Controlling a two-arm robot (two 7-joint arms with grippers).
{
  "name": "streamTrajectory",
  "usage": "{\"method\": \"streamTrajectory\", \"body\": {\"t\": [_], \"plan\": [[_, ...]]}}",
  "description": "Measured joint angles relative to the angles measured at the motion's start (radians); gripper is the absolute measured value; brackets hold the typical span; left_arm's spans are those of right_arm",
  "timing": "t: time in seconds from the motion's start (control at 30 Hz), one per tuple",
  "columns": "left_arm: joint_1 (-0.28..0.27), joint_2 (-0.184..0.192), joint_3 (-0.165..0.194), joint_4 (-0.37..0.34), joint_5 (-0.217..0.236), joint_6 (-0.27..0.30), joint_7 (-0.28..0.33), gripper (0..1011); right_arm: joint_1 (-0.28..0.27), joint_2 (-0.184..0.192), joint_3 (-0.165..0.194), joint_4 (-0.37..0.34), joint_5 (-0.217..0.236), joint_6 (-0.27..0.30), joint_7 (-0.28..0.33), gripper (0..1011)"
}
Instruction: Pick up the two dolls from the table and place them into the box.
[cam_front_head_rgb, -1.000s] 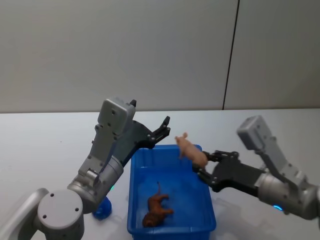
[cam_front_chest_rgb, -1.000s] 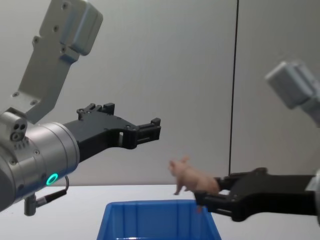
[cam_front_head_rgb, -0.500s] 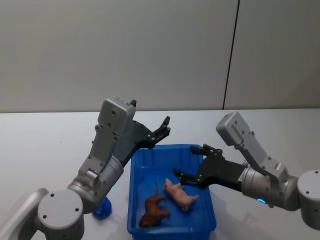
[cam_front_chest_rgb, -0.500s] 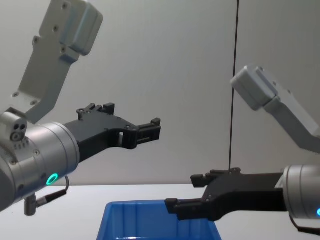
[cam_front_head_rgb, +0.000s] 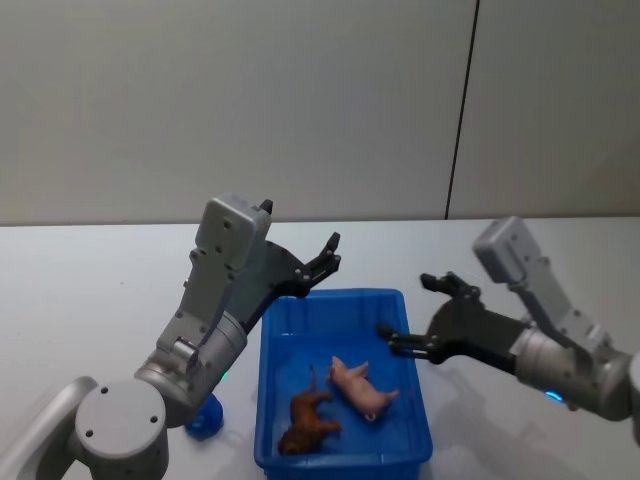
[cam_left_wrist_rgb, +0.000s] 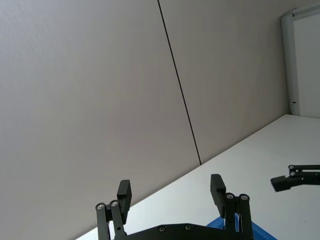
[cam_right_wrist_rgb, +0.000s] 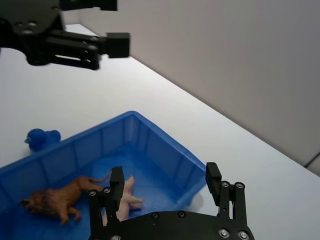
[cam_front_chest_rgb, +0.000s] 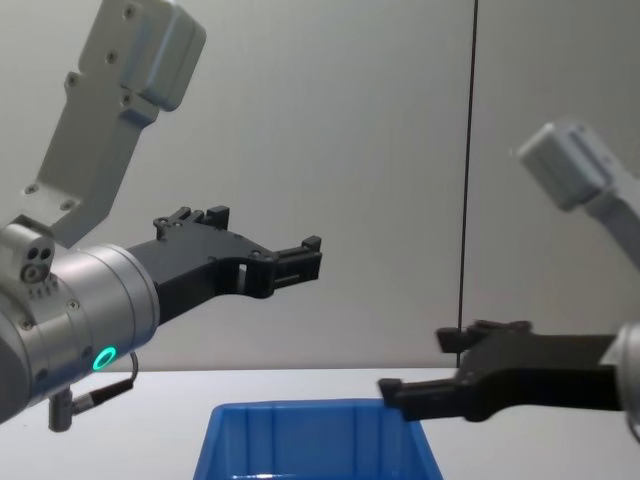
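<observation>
Small pink pig doll (cam_front_head_rgb: 362, 388) in the blue plastic bin (cam_front_head_rgb: 330, 296) looks light, soft, grippable mid-body; right gripper (cam_front_head_rgb: 405, 312) at three o'clock, left gripper (cam_front_head_rgb: 328, 255) at eleven, both wide, empty.

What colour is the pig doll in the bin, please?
Pale pink; the pig doll shows best in the head view.

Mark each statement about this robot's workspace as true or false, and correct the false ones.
1. The pink pig doll lies inside the box. True.
2. The right end effector is shut on a doll. False: it is open and empty, by the box's right side.
3. The brown lion doll lies on the table outside the box. False: it lies in the box beside the pig.
4. A blue duck toy sits on the table, left of the box. True.
5. The left end effector is open. True.
</observation>
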Motion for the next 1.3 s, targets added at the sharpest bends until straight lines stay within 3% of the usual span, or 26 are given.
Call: {"method": "streamTrajectory", "body": {"t": [0.27, 0.7, 1.03, 1.3], "plan": [[0.000, 0.000, 0.000, 0.000, 0.000, 0.000, 0.000, 1001, -0.043, 0.054, 0.037, -0.019, 0.052, -0.020, -0.050, 1001], [0.009, 0.011, -0.006, -0.012, 0.004, 0.015, 0.010, 1001, -0.078, 0.094, 0.066, -0.031, 0.097, -0.034, -0.085, 1001], [0.071, 0.089, -0.037, -0.096, -0.007, 0.078, 0.055, 1001, -0.090, 0.109, 0.076, -0.036, 0.112, -0.039, -0.097, 1001], [0.155, 0.182, -0.067, -0.175, -0.065, 0.134, 0.084, 1001, -0.095, 0.114, 0.079, -0.037, 0.117, -0.041, -0.101, 1001]]}}
